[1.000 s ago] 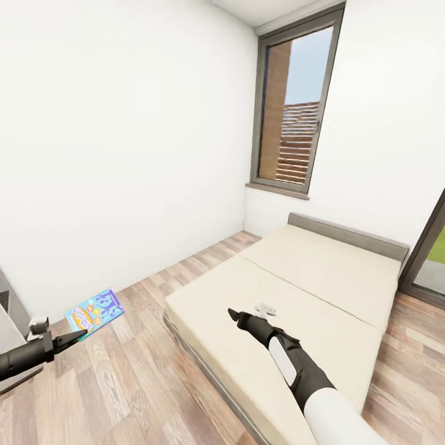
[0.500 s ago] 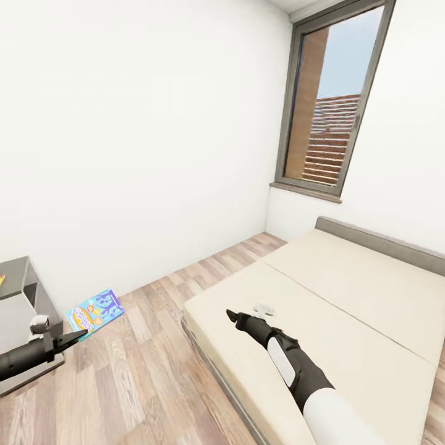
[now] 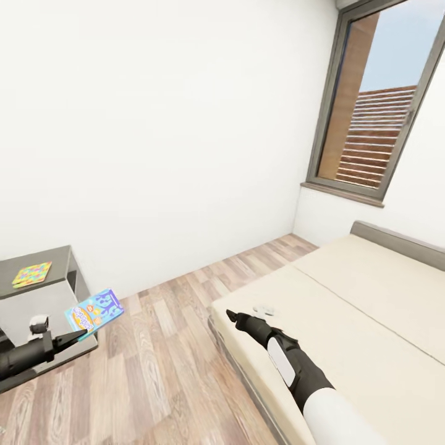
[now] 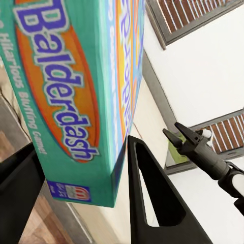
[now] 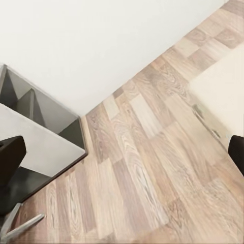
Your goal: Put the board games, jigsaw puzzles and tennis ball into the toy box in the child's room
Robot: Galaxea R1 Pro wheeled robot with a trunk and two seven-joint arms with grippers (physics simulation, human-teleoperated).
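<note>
Board game (image 3: 94,311) clamped in left pincer (image 3: 79,334) over wood floor (image 3: 167,371); right pincer (image 3: 231,316) open, empty, above bed (image 3: 371,321).

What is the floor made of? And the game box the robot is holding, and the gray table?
The floor looks like wood planks: brown grain streaks, board seams, a soft sheen. The game box, pinched in the left gripper, looks like printed cardboard: flat glossy sides, sharp folded edges, bright lettering. The gray table has smooth, plain panels, perhaps painted wood or metal; the render leaves that open.

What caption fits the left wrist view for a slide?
Left gripper shut on a teal Balderdash board game box, right gripper beyond.
</note>
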